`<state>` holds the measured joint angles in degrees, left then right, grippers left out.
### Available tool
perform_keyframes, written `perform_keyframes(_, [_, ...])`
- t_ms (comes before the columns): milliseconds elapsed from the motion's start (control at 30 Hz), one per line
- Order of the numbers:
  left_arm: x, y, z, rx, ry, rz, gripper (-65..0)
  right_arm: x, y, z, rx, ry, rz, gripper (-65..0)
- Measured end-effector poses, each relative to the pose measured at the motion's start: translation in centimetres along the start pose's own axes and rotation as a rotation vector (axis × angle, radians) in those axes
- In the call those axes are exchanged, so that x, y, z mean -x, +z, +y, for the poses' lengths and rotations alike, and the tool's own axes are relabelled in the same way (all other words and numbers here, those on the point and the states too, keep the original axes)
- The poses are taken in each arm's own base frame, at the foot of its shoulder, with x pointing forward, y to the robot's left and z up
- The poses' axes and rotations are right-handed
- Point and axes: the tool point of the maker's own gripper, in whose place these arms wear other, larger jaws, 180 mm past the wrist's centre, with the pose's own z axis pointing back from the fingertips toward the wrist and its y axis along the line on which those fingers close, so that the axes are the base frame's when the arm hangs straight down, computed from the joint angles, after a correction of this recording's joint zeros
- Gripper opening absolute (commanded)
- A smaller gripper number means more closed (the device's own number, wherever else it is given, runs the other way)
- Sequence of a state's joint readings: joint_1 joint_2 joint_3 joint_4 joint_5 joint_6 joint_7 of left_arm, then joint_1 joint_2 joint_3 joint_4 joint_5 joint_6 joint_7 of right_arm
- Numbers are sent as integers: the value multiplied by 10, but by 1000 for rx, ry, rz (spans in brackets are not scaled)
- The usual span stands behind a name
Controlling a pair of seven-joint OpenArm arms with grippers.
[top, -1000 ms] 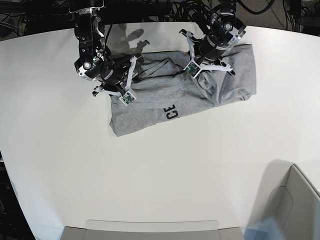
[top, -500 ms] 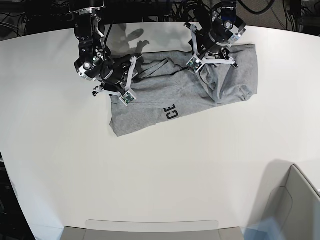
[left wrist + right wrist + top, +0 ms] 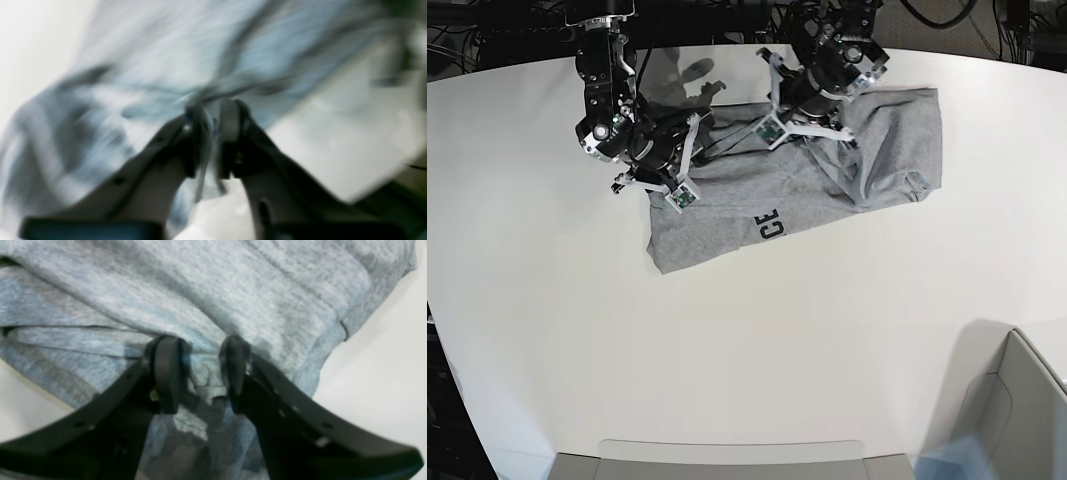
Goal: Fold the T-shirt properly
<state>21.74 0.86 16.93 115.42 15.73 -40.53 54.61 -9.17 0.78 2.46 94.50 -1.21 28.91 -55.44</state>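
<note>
T-shirt (image 3: 827, 190) is seen rumpled across the far tabletop (image 3: 747, 350); cloth is pinched in the closed left pincer (image 3: 213, 133) and seen between the right pincer's (image 3: 200, 373) spread jaws. Spreading flat is judged next.

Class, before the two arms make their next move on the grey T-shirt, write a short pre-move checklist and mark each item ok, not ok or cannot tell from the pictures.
1. Left claw shut on cloth: ok; its jaws stand almost together with a fold of the heather-grey cotton T-shirt pinched between them.
2. Right claw gripping cloth: cannot tell; jaws apart, fabric seen between them.
3. T-shirt lying flat: not ok; it is creased and bunched under both arms.
4. Black block lettering showing: ok, partly visible near the shirt's front edge.
5. Shirt wholly on the white table: ok.
6. Left wrist view sharp: not ok, blurred.
</note>
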Motion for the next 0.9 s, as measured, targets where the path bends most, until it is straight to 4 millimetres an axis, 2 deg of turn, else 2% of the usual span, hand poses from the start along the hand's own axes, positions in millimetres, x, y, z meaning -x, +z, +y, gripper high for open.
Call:
perform_keyframes(67, [-16,-2,-1,9,-19,-35,-650,-1,0,0,0,0,-5,-416])
perform_keyframes(133, [-25,-2,12,-27,-26,-55,-650,-1,0,0,-1,-1,-4,-416])
perform_keyframes(233, [-22,-2,20,-53,-32,-40,-650,-1,0,0,0,0,-4,-416])
perform_keyframes(333, [-23,-2,16,-37,-32,-41,-650,-2,0,0,0,0,-10,-416])
perform_keyframes(433, [-35,0,46,-98,49,-94,-650,-2,-1,0,-2,-2,-15,-416])
perform_keyframes(533, [-11,12,103,-261,167,-49,-650,-2,-1,0,-3,-2,-12,-416])
perform_keyframes(600, [16,21,127,-335,216,12,-650,-2,-1,0,-1,-1,-12,-416])
perform_keyframes(700, [42,31,144,-390,282,66,-650,-3,-1,0,-2,-1,-15,-416])
perform_keyframes(900, [65,44,161,-452,344,89,-650,-3,-1,0,-2,-1,-15,-416])
